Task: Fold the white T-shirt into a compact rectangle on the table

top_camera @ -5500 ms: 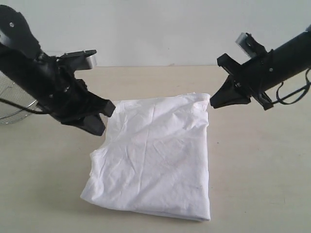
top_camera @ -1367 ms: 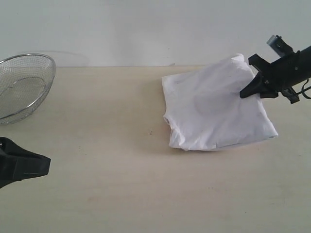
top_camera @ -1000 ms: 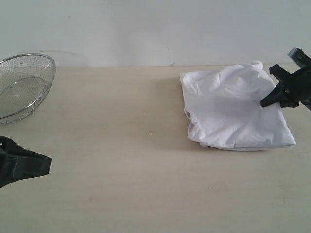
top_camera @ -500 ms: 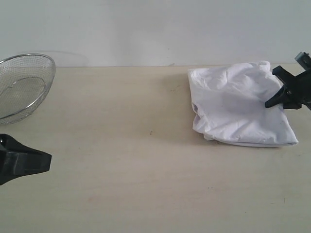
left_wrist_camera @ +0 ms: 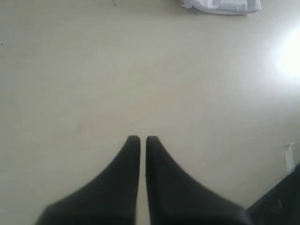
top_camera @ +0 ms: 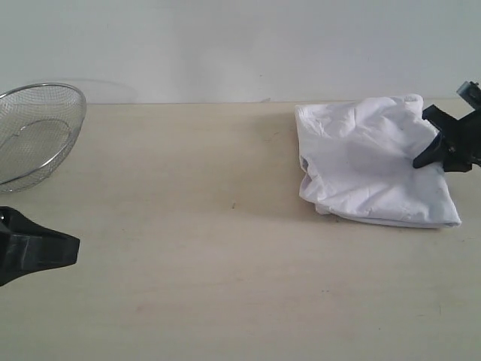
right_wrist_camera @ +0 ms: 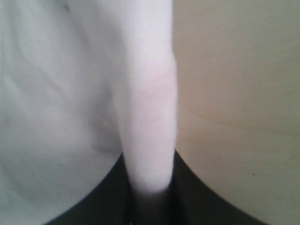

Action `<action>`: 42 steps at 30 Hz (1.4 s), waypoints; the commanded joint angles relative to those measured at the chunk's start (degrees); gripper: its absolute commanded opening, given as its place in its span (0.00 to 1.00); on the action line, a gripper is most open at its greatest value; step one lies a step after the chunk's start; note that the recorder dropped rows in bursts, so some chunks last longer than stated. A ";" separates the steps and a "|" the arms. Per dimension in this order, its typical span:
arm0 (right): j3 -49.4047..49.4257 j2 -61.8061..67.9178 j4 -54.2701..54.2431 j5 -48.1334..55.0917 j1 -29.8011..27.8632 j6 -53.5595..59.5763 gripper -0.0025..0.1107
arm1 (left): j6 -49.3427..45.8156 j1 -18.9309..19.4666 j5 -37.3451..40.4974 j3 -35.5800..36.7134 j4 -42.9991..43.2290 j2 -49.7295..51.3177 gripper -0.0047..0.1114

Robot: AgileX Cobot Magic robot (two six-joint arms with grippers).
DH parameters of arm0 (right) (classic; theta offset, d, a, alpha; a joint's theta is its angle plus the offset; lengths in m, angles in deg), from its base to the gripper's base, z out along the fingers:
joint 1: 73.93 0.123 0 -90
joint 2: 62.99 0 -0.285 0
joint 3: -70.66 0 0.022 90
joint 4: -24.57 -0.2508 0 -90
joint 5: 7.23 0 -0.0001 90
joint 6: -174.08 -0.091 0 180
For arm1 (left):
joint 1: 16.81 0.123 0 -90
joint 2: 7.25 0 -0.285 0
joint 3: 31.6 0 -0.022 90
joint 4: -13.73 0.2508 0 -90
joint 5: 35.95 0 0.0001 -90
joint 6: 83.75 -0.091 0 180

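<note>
The T-shirt (top_camera: 372, 162) now lies on the far right part of the table (top_camera: 188, 248), as a folded white bundle with some wrinkles and a thicker, rolled edge on its left side. A few seconds ago it lay in the middle of the table with both arms at its far corners. Since then the right gripper (top_camera: 415, 162) has pulled it to the right, and the left gripper (top_camera: 71, 250) has gone back to the near left corner, well apart from the cloth. In the last second the bundle moved only a little more to the right and sank flatter on the table, and in the last half second almost nothing moved. This suggests that the dragging is finished. The left gripper is pressed together and holds nothing, with bare table under it in its wrist view. The right gripper is at the right edge of the T-shirt, and its wrist view shows a raised fold of cloth running between the two jaws, so it appears to pinch this fold. Whether the grip is already loosening cannot be told from the pictures. The wire basket (top_camera: 34, 131) stands at the far left and plays no part. The folding itself looks nearly complete, though the shape is not a clean rectangle. The next sensible step would probably be to release the fold and let it fall flat.
</note>
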 commanded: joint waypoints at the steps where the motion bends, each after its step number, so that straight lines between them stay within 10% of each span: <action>1: -0.32 -0.09 1.44 -1.05 -0.50 0.49 0.54 | -0.58 -0.07 -0.95 0.24 -0.53 -0.32 0.08; 5: -0.32 -0.22 2.85 -0.92 -0.50 -2.28 0.73 | -0.58 -0.07 -1.27 0.24 -0.53 -0.32 0.08; 11: -0.32 -2.50 6.44 0.13 -0.50 -5.06 0.53 | -0.58 -0.07 -1.27 0.24 -0.53 -0.32 0.08; 22: -0.19 -19.21 23.69 -0.57 -0.50 -16.36 0.47 | -0.58 -0.07 -1.15 0.24 -0.53 -0.32 0.08; 29: 7.71 -31.48 22.21 -2.00 0.04 -19.56 0.02 | -0.83 -0.07 -2.27 0.24 -0.85 -0.32 0.08; 42: 38.37 -50.54 7.61 -15.62 19.89 -0.37 0.02 | -2.31 -0.07 -7.42 0.24 -8.44 -0.32 0.08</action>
